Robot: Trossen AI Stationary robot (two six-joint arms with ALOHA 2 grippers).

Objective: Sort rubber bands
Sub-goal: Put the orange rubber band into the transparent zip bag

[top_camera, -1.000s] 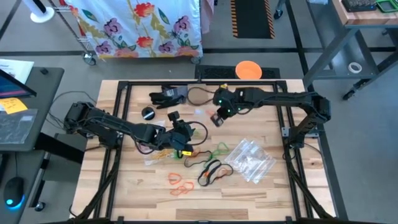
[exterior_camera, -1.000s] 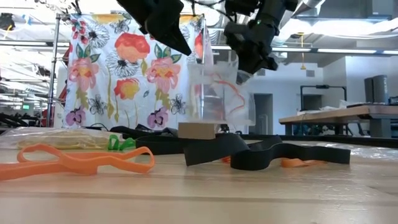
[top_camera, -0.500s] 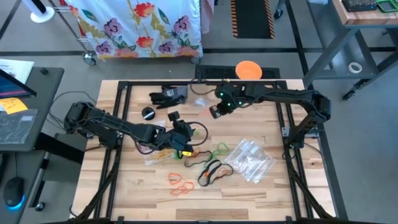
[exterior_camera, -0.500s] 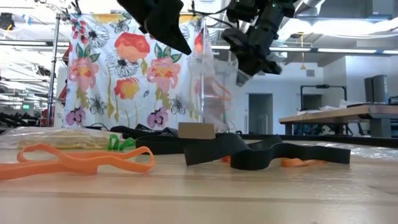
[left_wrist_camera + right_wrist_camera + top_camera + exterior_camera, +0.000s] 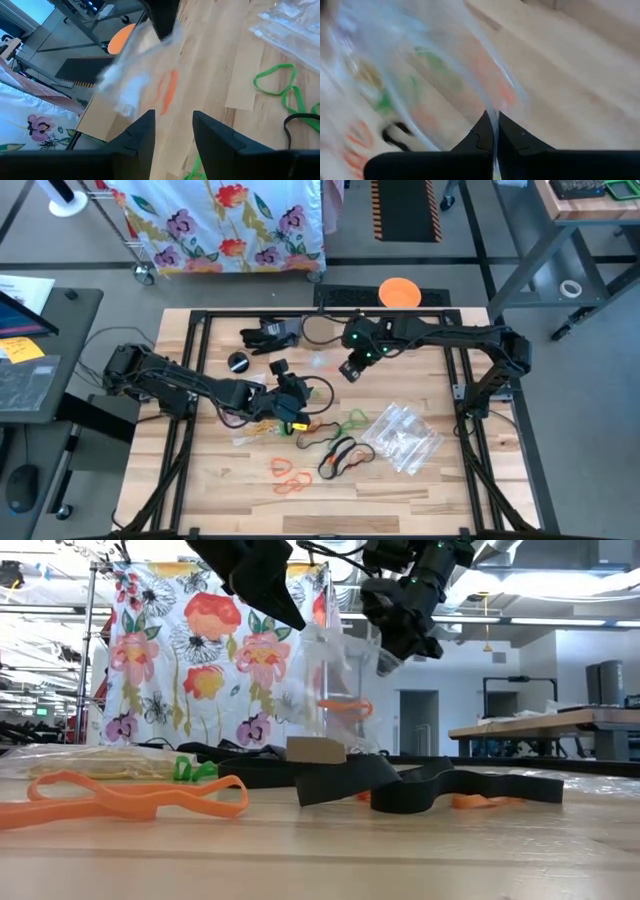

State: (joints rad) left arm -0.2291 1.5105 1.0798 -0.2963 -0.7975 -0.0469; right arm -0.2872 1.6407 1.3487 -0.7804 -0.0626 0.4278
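Observation:
My right gripper [image 5: 349,369] is shut on a clear zip bag [image 5: 335,685] over the far middle of the table. An orange rubber band [image 5: 345,707] lies inside the bag. My left gripper [image 5: 300,406] stands open a little to the bag's near left, with nothing between its fingers [image 5: 172,132]. It looks at the bag [image 5: 127,75]. Loose rubber bands lie flat on the wood: orange [image 5: 289,476], black [image 5: 342,455] and green [image 5: 356,420]. My right gripper pinches the bag's top edge [image 5: 494,119] between its two shut fingers. It comes from above, slanting down. The bag hangs below the fingers [image 5: 392,652] with the orange band in its lower half. How many layers it has, I cannot tell.
A heap of empty clear bags [image 5: 402,438] lies at the near right. A bag with yellow bands [image 5: 256,427] lies under the left arm. Black gear [image 5: 270,335] and a round black knob [image 5: 238,362] sit at the far left, with cables beside them.
The bag in my right gripper has swung and changed shape. The orange band in it, first draped long down the bag, now lies level across its lower part. My right gripper swayed toward the far edge and came back.

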